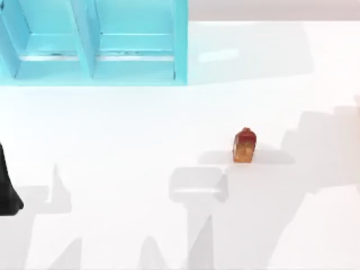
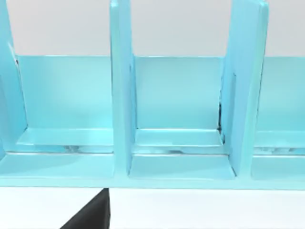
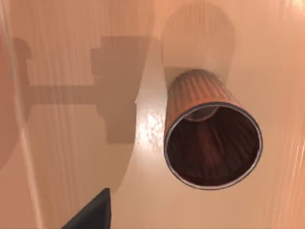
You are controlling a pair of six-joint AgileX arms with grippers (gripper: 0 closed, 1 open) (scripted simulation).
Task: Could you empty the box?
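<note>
White bench (image 1: 112, 225), seen from above; at its near left edge stands the left arm (image 1: 7, 191), a dark sliver of the left claw (image 2: 93, 215) entering the left wrist view; whether that claw is open or closed cannot be told, and nothing is seen in its hold. Mid-bench, right of centre, lies a small red-and-orange object (image 1: 244, 145), alone and well apart from the box. At the far left stands the turquoise box (image 1: 135, 62), its open compartments (image 2: 178, 138) separated by upright dividers; those visible appear bare. Off the bench, the right wrist view looks down on a wooden floor (image 3: 71, 143) and a brown bin (image 3: 212, 143) with a dark interior; a dark edge of the right claw (image 3: 93, 214) shows, its opening likewise indeterminate. Judgement: removal from the box looks largely done, the object being already out. The next move probably calls for one arm to reach the object, close on it squarely, and carry it clear, perhaps to the bin.
</note>
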